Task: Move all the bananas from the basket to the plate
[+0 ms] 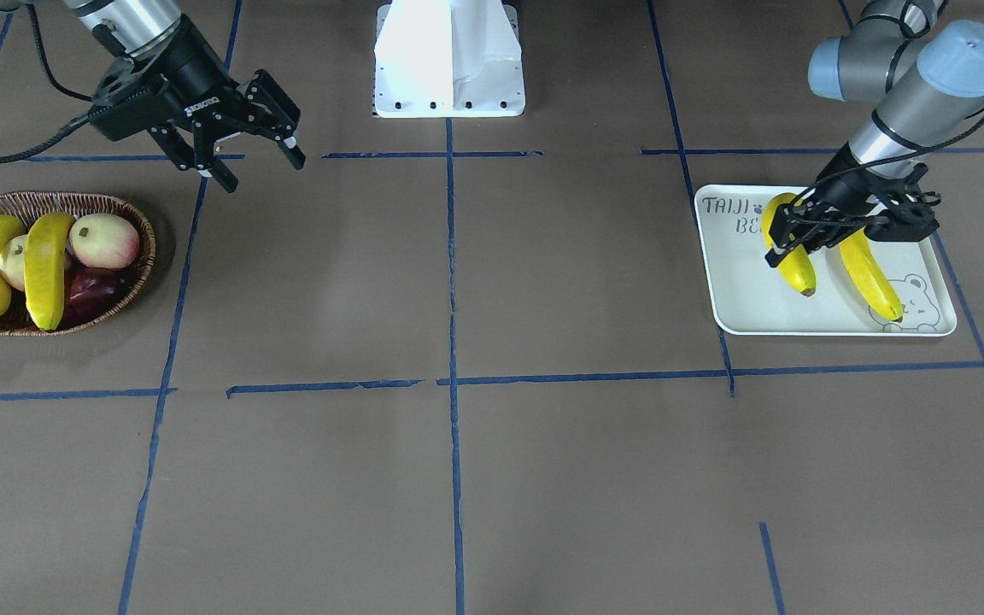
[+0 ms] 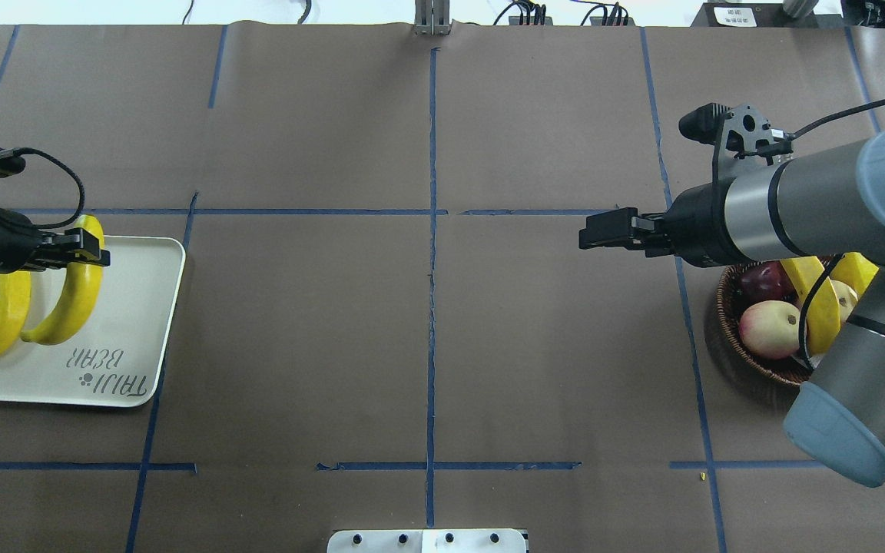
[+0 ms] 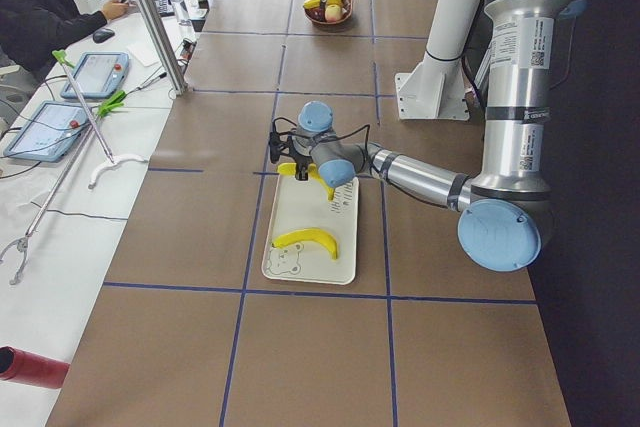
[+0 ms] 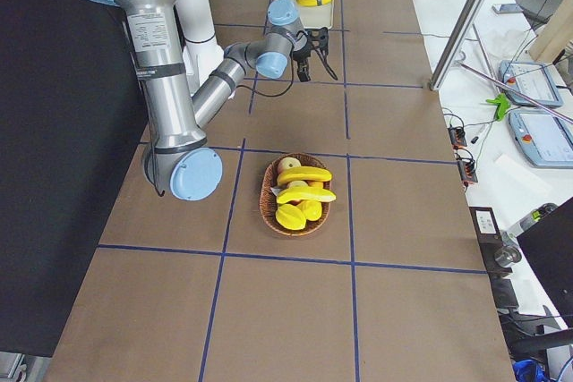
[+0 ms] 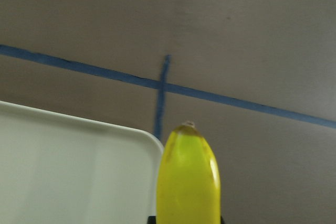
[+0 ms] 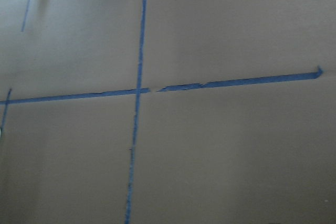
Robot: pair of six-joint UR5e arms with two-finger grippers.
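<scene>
My left gripper (image 1: 787, 232) is clenched on the held banana (image 1: 795, 269), tilted over the plate (image 1: 748, 316), just beside the resting banana (image 1: 875, 280). If I release it this tilted, it could tip against its neighbour or slide over the rim (smooth skin). The right gripper (image 1: 261, 171) hangs spread near the basket (image 1: 146, 248), where two bananas (image 1: 46, 269) remain.

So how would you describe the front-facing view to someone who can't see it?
On the view's right, the robot's left gripper grips a banana over an off-white plate, where a second banana lies. On the left, the right gripper hangs open above the table beside a wicker basket holding two more bananas and other fruit.
</scene>
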